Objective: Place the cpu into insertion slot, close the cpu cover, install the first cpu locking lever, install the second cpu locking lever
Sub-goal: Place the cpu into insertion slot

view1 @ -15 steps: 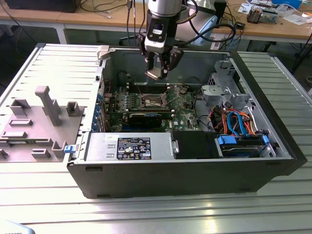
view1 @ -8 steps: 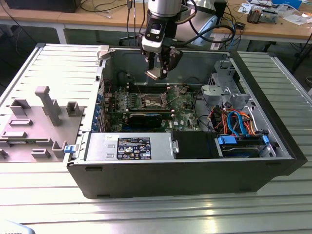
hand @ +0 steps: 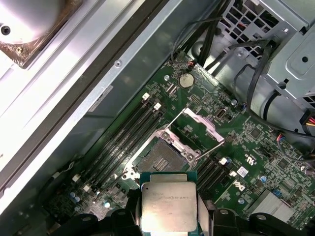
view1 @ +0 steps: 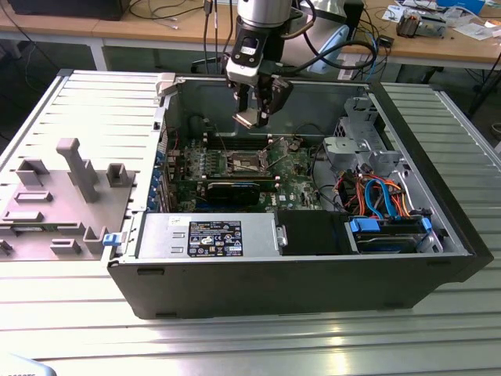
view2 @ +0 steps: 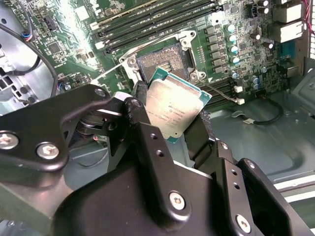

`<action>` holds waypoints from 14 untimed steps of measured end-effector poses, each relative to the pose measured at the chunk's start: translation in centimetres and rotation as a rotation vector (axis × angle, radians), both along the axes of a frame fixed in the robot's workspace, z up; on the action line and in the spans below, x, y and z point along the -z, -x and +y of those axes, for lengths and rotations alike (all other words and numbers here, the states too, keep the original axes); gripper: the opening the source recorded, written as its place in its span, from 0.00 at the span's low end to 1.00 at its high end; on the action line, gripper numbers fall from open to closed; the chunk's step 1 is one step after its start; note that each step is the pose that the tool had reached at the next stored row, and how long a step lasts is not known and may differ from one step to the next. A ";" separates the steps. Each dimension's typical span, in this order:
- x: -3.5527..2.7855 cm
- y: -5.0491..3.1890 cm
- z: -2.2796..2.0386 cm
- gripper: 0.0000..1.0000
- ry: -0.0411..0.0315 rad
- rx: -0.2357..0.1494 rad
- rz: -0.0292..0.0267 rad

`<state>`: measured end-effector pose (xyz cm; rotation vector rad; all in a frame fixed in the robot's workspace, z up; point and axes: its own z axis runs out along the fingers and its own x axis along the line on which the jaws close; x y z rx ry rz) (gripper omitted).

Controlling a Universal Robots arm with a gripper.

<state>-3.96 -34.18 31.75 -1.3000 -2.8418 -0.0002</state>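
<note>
My gripper [view1: 252,117] is shut on the cpu [view1: 246,119], a small silvery square chip held tilted by its edges, up in the air over the open computer case. In the second wrist view the black fingers [view2: 140,109] clamp the cpu [view2: 172,109] on two sides. Below it on the green motherboard lies the insertion slot [view2: 162,61], a dark square socket with a silver rim, uncovered. The cpu [hand: 169,204] hangs short of the insertion slot [hand: 158,160] in the first wrist view. The cpu cover [hand: 198,129] stands swung open beside the slot. Thin wire levers [view2: 114,69] stick out unlatched.
Long black memory slots [hand: 123,137] run beside the socket. A black graphics card [view1: 231,190], a labelled power supply [view1: 207,235] and a drive cage with coloured cables [view1: 380,196] fill the case. A grey fixture plate [view1: 63,188] lies at the exterior view's left.
</note>
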 end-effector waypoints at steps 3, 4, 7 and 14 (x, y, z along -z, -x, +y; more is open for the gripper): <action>0.01 0.00 0.00 0.55 0.0001 0.009 0.0000; 0.01 0.00 0.00 0.55 0.0000 0.012 0.0000; 0.02 0.00 0.00 0.55 0.0000 0.020 0.0000; 0.04 0.00 0.00 0.55 0.0000 0.040 0.0000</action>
